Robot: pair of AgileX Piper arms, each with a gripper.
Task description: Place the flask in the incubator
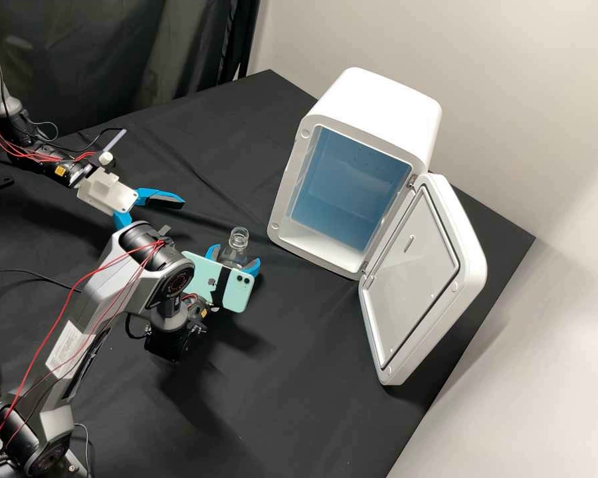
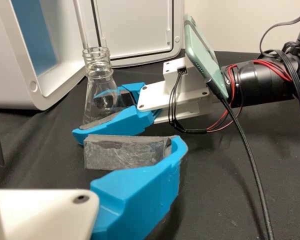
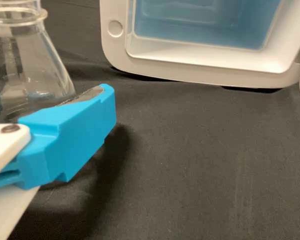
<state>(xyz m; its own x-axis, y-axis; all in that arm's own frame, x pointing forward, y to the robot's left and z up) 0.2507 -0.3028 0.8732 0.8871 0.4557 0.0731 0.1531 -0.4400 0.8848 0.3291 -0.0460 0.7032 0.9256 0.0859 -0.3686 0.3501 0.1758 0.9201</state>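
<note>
Noting the task as unfinished: the flask (image 1: 238, 240) is sitting upright at bench (image 1: 299, 372) level, just in front of the incubator (image 1: 379, 109), whose door (image 1: 425, 279) is hanging wide open. The right gripper (image 1: 233, 260) is pressing its blue fingers against the flask's lower body, apparently gripping it. The left gripper (image 1: 145, 208) is hanging spread wide and empty. Lifting and insertion are outstanding. The flask is showing as clear conical glass, uncapped and seemingly empty.

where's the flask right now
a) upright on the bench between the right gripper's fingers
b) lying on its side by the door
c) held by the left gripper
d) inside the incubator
A: the conical flask stands upright on the bench between the right gripper's blue fingers, outside the open incubator.
</note>
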